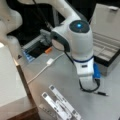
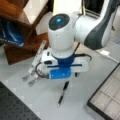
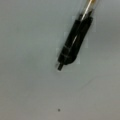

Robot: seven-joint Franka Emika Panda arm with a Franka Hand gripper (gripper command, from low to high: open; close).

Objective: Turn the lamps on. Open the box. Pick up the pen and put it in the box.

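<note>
- Pen (image 2: pixel 62 93) lying flat on the grey surface (image 2: pixel 42 100), directly below the arm's wrist, with its end reaching out toward a front view's bottom; in a front view (image 1: pixel 101 93) only a short dark length showing past the wrist, toward that view's right.
- In the wrist view, pen (image 3: pixel 73 42) seen close, black clipped end at centre, running up to the top right corner, bare surface (image 3: pixel 30 82) all around.
- Gripper mostly hidden under the white and blue wrist housing (image 2: pixel 65 70) in both front views and out of sight in the wrist view; it is spread fully open.
- Box (image 1: pixel 107 37) standing open at a front view's upper right, lid (image 1: pixel 106 18) raised, pale grey compartments showing; pen well apart from it. Corner of the same box (image 2: pixel 107 100) at a front view's lower right.
- White flat strips with dark squares (image 1: pixel 60 103) near a front view's bottom edge.
- White cable (image 1: pixel 45 68) trailing across the surface.
- Wooden furniture (image 2: pixel 22 42) at a front view's upper left, dark perforated mat (image 2: pixel 15 110) at its lower left.
</note>
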